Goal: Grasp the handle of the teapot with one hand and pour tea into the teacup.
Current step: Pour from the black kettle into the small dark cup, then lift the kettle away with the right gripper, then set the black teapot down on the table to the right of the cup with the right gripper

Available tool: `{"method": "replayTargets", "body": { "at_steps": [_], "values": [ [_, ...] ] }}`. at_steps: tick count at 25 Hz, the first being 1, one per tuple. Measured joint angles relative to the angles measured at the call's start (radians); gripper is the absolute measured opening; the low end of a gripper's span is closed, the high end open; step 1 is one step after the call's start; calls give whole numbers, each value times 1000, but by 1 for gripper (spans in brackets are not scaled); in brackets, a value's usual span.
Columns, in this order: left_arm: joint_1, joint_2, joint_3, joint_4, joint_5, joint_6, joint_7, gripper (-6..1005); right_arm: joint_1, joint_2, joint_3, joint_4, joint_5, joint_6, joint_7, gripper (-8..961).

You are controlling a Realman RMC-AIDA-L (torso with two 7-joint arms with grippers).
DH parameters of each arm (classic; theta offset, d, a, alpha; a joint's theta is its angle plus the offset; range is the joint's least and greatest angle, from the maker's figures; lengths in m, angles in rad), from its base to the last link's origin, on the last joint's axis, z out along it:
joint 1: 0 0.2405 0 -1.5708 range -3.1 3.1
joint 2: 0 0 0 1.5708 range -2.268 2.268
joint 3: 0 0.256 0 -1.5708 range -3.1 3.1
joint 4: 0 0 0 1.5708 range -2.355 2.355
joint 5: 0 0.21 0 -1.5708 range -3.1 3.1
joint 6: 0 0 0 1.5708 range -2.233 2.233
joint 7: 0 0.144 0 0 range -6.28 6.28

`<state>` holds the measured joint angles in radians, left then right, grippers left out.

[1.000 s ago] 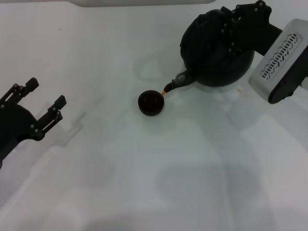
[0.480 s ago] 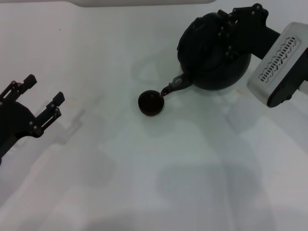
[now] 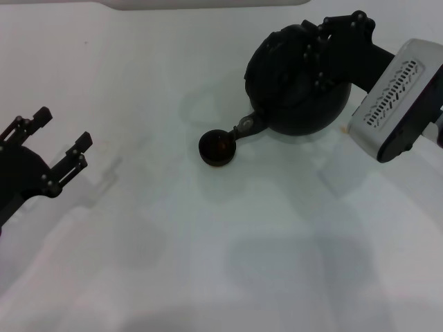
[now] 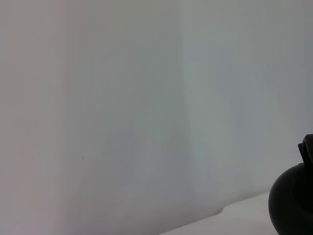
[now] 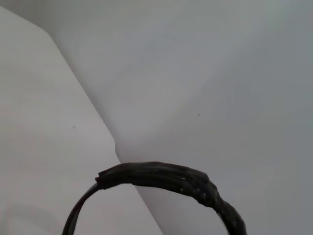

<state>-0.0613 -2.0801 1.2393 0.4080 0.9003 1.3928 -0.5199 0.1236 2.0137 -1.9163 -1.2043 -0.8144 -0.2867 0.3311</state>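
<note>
**Teapot tipped over the teacup, right hand on the handle**

Nearest the robot, the left hand [image 3: 61, 142] hangs low over the tabletop [image 3: 208, 263] at the left side, its fingers [image 3: 82, 145] spread apart and holding nothing. It sits well apart from everything else, with the pale, bare surface stretching away from it toward the middle.

Farther out from the left hand, near the middle of the tabletop, stands the teacup [image 3: 217, 147], a small dark round cup resting upright with a brownish tint showing inside it. It lies between the two hands, closer to the right one.

Just beyond the teacup, toward the right hand, the teapot [image 3: 294, 86] is tilted with its short spout [image 3: 243, 127] pointing down at the cup; the spout tip sits at the cup's far rim, though whether it touches cannot be told. The pot's round black body looks raised at the side away from the cup.

The right hand [image 3: 331, 52] is above the teapot, clenched on the handle [image 5: 166, 178]; in the head view the black fingers cover most of that handle. The right wrist view shows the ribbed, wrapped arch of the handle close up. The arm's white housing [image 3: 398, 100] extends away from the hand to the right edge.

In the left wrist view, only a dark rounded edge of the teapot [image 4: 292, 200] shows far off.
</note>
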Motion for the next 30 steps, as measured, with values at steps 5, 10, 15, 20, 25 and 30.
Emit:
{"method": "replayTargets", "body": {
  "at_steps": [5, 10, 15, 20, 25, 30],
  "values": [
    [0, 0, 0, 0, 0, 0, 0, 740, -1, 0, 0, 0, 0, 0, 0, 106],
    [3, 0, 0, -1, 0, 0, 0, 740, -1, 1, 4, 4, 5, -1, 1, 107],
    [6, 0, 0, -2, 0, 0, 0, 741, -13, 1, 47, 17, 110, -90, 2, 106],
    [6, 0, 0, -2, 0, 0, 0, 741, -44, -5, 120, 47, 247, -220, 22, 106],
    [0, 0, 0, -2, 0, 0, 0, 741, -53, -9, 196, 127, 266, -356, 156, 106],
    [-11, 1, 0, -2, 0, -2, 0, 741, -36, -20, 258, 256, 260, -506, 277, 106]
  ]
}}
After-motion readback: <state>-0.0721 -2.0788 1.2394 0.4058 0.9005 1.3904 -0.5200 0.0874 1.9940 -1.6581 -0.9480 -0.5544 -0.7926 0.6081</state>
